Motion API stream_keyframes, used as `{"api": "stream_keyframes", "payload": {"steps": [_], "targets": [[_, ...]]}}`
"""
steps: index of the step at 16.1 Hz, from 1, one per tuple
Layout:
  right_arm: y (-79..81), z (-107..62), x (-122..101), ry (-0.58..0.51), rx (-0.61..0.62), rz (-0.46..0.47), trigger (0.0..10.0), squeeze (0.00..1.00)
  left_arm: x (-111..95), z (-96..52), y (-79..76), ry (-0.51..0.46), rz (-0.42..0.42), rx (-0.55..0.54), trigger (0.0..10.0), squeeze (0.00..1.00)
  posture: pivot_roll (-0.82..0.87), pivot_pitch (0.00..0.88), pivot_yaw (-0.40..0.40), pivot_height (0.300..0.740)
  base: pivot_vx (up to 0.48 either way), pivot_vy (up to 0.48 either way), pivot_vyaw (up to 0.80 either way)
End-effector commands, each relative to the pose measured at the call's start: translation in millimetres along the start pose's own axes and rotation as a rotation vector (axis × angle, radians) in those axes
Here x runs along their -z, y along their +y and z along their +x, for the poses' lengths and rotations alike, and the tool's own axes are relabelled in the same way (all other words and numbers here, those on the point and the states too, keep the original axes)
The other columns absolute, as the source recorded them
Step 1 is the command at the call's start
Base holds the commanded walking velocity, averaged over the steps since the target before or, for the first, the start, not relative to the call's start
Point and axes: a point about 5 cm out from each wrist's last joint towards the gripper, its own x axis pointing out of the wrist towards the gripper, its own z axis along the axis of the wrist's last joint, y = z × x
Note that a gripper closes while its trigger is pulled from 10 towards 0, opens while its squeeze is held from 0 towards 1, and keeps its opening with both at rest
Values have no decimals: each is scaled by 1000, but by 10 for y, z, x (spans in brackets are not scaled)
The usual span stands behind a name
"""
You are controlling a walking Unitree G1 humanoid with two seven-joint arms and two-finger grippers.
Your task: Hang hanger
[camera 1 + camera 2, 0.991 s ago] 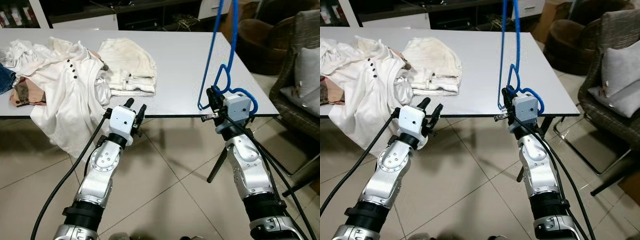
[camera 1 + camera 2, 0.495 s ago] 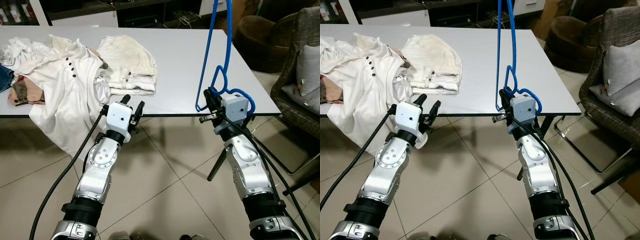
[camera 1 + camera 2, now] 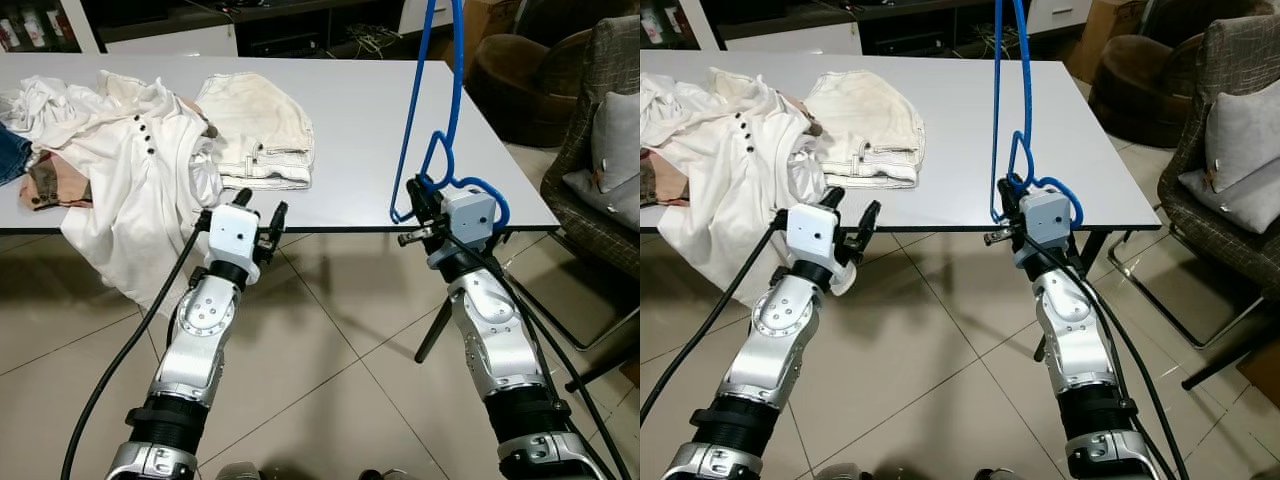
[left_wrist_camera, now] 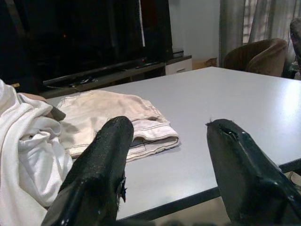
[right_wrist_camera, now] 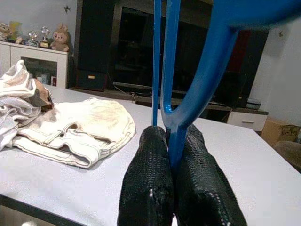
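Broadly, one white surface (image 3: 360,120) spans the scene, standing on a tiled floor (image 3: 330,350). On its left part lies a heap of clothing: one white buttoned shirt (image 3: 130,170) spilling over the near edge, one folded cream garment (image 3: 255,130) beside it, and at the far left a blue scrap and a brownish piece, the first cut off by the frame, the second partly covered by the shirt, so what they are is hard to say. Two chairs stand to the right: a brown armchair (image 3: 520,70) and a woven one carrying a grey cushion (image 3: 610,140), each partly out of frame.

One blue hanger (image 3: 445,110) rises upright over the surface's right near corner; its top leaves the picture, so where it ends is hidden. The right claw (image 3: 420,205) is clenched on the hanger's lower loop, the blue wire pinched between its black fingers (image 5: 150,188) in the wrist view. The left claw (image 3: 258,215) is released, its two fingers (image 4: 101,165) spread apart and holding nothing, just at the surface's near edge by the hanging shirt.
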Motion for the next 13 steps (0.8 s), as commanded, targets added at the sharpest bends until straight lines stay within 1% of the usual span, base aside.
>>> {"api": "stream_keyframes", "payload": {"steps": [1,4,9,13], "targets": [[-12,24,-7,2,-2,9,10000,0,22,4,17,18,-10,-20,10000,0,150,0,-16,740,0,0,0],[-11,24,-9,1,-5,7,10000,0,22,3,15,19,-14,-24,10000,0,150,0,-17,740,0,0,0],[-16,22,-10,2,-7,3,10000,0,27,2,11,21,-23,-28,10000,0,147,0,-21,740,284,0,0],[-22,27,-14,1,-6,1,10000,0,25,6,12,19,-26,-28,10000,0,147,0,-23,740,409,0,0]]}}
